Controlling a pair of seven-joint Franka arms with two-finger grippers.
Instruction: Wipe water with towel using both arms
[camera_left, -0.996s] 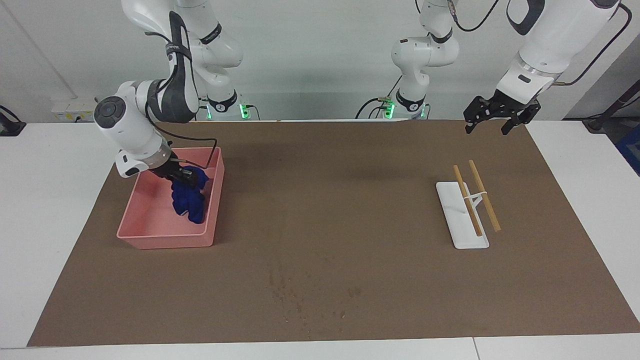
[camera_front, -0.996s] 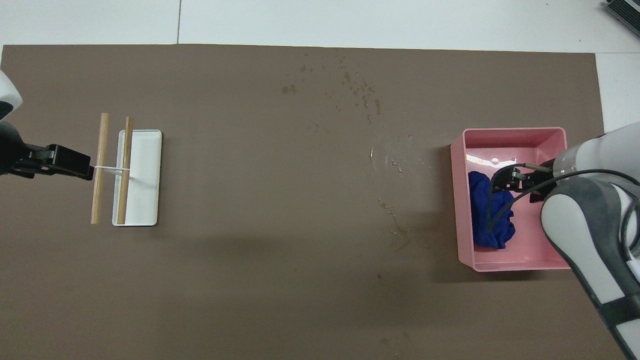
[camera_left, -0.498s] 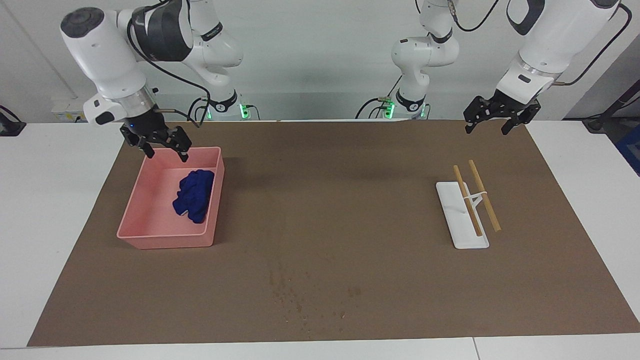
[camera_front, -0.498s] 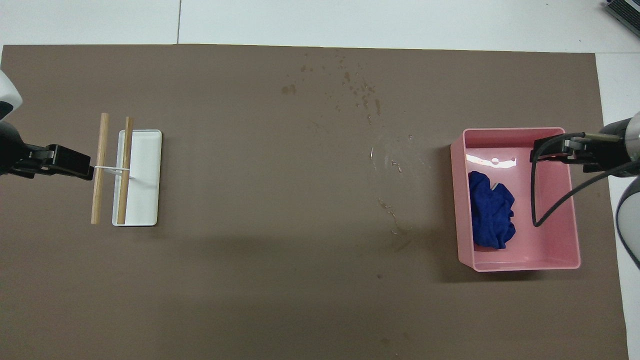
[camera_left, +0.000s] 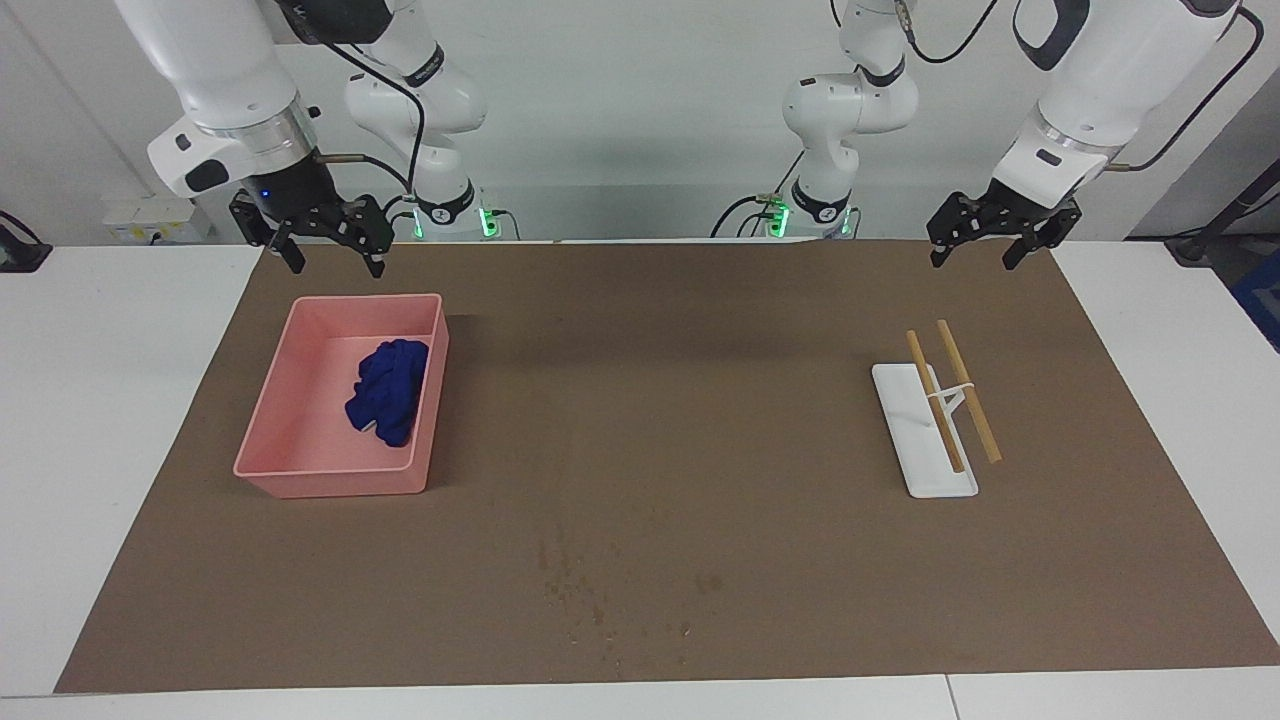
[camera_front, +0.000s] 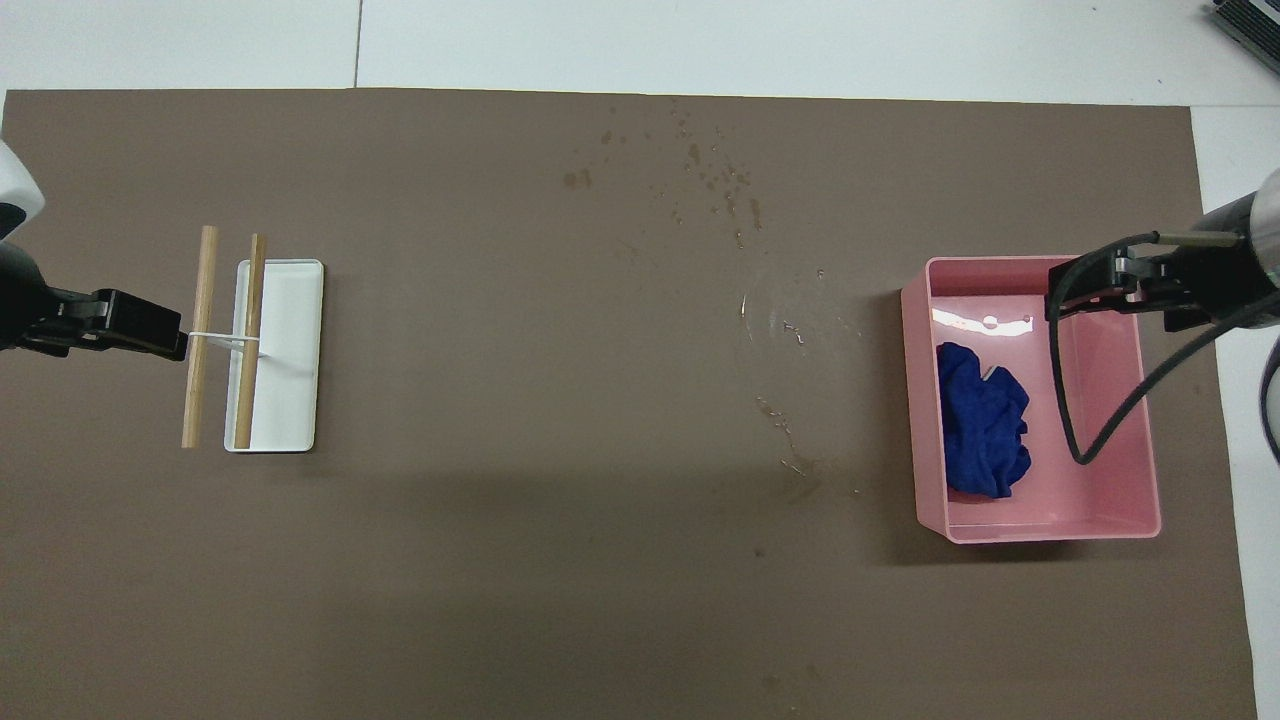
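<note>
The towel (camera_left: 386, 402) is left bunched in the pink tray (camera_left: 300, 476), at nine o'clock of the mat, while both the right gripper (camera_left: 328, 240) and left gripper (camera_left: 990, 236) are held raised, spread and empty, apparently parked, with water (camera_left: 600, 590) specks unwiped at six o'clock.

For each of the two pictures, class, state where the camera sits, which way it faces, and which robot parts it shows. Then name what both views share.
Facing view: high across the table, looking at the robots; both arms hang from the top, right claw open above the mat by the pink tray, left claw open, waiting.
Overhead view: above the robots' end, looking steeply down; only the claws enter from the sides.
Shared: blue towel in the tray, water specks on the brown mat, white holder with wooden sticks.
</note>
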